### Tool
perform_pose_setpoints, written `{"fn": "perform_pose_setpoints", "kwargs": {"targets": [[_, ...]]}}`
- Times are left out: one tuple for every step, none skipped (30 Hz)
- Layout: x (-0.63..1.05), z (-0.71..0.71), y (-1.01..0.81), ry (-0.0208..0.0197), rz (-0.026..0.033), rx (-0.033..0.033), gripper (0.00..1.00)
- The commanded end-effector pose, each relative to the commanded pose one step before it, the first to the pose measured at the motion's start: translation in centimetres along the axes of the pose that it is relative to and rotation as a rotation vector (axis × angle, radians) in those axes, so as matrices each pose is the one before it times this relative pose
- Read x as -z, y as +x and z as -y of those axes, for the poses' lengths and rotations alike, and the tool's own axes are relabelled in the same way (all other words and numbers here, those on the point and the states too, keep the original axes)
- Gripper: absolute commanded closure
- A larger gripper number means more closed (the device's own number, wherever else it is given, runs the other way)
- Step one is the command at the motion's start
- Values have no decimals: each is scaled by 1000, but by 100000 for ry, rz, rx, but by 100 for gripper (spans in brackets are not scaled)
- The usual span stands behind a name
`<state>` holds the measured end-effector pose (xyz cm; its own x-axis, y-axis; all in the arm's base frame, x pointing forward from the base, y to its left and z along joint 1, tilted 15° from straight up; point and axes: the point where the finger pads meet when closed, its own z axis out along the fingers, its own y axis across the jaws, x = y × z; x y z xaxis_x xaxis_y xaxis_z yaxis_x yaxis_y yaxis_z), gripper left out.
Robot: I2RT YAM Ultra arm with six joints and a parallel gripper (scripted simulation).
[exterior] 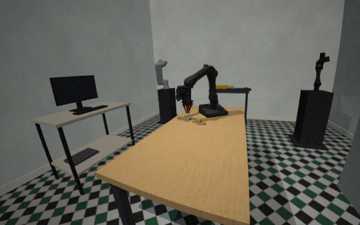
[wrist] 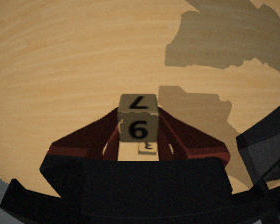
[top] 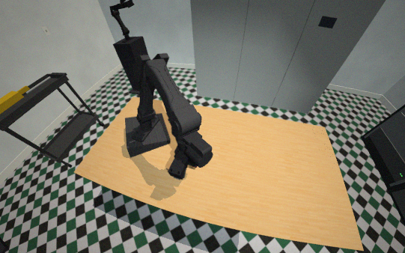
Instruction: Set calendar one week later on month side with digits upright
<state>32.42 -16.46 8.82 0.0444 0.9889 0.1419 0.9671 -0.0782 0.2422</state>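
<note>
My gripper (exterior: 187, 112) (wrist: 138, 113) is shut on a number cube (wrist: 138, 117) and holds it above the table. In the wrist view the cube shows an upside-down 7 on one face and a 6 or 9 on the face nearer the camera. A second light piece with a 3 (wrist: 148, 147) shows below and behind it, between the red fingers. In the exterior view a small tan object (exterior: 199, 122), perhaps the calendar tray, lies on the table right of the gripper; its details are too small to tell. In the top view the arm hides the fingers and cubes. No month name is readable.
The arm's black base (top: 147, 135) (exterior: 213, 110) stands on the wooden table (top: 269, 168) (exterior: 193, 160), close to the gripper. The table's long edge (top: 157, 206) runs near the arm's shadow. Nearby furniture stands off the table.
</note>
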Motion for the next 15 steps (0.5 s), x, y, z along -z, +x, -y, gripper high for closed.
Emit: {"fn": "perform_pose_setpoints", "kwargs": {"targets": [[804,1175,520,4509,-2449,-864,74],[261,-1,-1,1,2,0,74],[173,0,0,1,1,0,74],[98,0,0,0,1,0,74],[39,0,0,0,0,0,74],[6,0,0,0,0,0,74],[0,0,0,0,0,0,74],[0,0,0,0,0,0,74],[0,0,0,0,0,0,74],[0,0,0,0,0,0,74],[0,0,0,0,0,0,74],[0,0,0,0,0,0,74],[5,-13,66,6,3,-8,74],[29,-73,392,36,17,-46,74],[66,-145,875,71,34,-103,74]]}}
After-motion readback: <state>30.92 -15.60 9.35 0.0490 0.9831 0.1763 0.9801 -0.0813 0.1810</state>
